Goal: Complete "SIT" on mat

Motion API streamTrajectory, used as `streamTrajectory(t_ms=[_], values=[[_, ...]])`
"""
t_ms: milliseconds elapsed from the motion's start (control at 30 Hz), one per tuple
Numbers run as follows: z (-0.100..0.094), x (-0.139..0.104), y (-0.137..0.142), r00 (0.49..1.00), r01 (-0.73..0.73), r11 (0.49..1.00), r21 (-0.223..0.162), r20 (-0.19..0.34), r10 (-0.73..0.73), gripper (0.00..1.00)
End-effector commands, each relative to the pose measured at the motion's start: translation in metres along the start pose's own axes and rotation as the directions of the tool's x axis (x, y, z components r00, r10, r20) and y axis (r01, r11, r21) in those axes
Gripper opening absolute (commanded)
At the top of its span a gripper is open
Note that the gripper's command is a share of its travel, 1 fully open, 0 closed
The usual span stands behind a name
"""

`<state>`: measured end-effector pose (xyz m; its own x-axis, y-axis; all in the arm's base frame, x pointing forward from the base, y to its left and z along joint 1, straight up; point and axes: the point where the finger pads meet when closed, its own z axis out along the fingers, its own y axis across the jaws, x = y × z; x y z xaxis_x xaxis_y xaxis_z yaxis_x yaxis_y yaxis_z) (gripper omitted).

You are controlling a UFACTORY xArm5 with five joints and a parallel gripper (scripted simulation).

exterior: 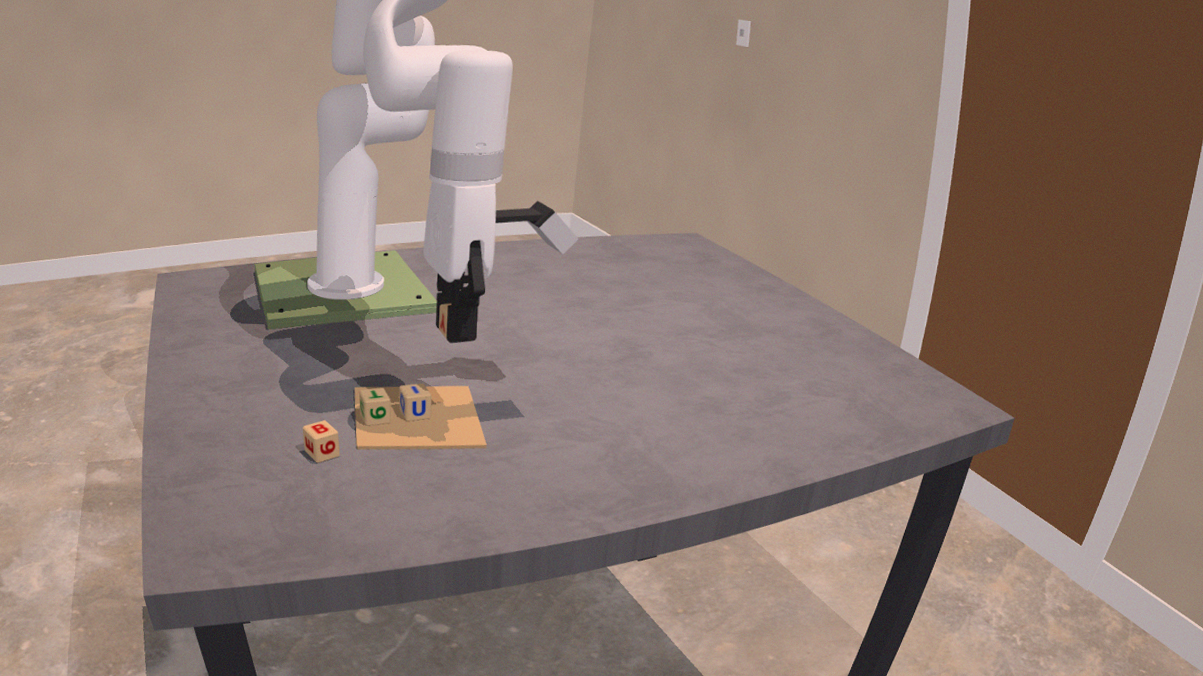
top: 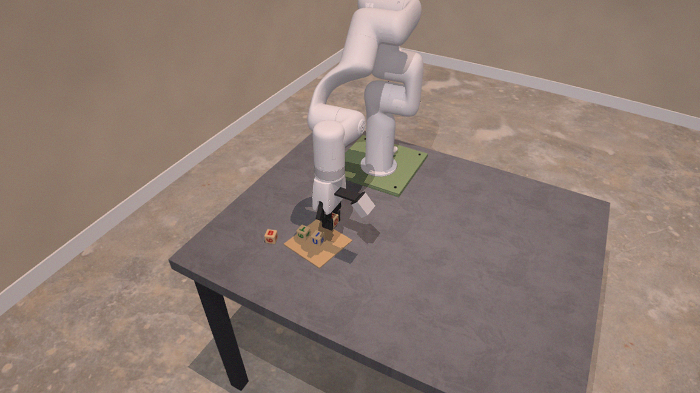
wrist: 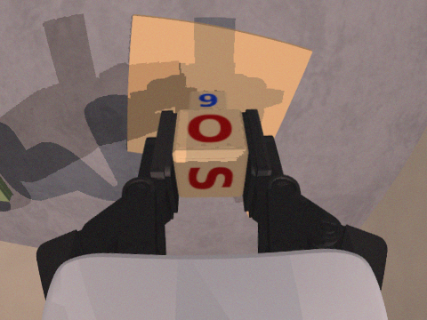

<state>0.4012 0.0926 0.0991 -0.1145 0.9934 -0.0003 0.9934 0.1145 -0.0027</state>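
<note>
My gripper is shut on the S block, held clear above the mat. The wrist view shows its red S on the face towards the palm, sideways in that view, and a red O on the face towards the camera. The T block and the I block lie flat, near each other, on the orange mat, letters up. The held block hides the T block in the wrist view.
The fourth block, with a red B on top, lies on the grey table off the mat, beyond the T block's side. The green base plate is under the arm's base.
</note>
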Motion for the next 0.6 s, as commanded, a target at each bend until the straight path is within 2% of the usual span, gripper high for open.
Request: streamTrajectory(t_ms=[0, 100, 400, 567], values=[[0.017, 0.000, 0.001, 1.000, 0.000, 1.000, -0.003, 0.000, 0.000, 0.27], [0.021, 0.000, 0.001, 1.000, 0.000, 1.000, -0.003, 0.000, 0.000, 0.27], [0.064, 0.001, 0.001, 1.000, 0.000, 1.000, -0.003, 0.000, 0.000, 0.27], [0.079, 0.001, 0.001, 1.000, 0.000, 1.000, -0.003, 0.000, 0.000, 0.27]])
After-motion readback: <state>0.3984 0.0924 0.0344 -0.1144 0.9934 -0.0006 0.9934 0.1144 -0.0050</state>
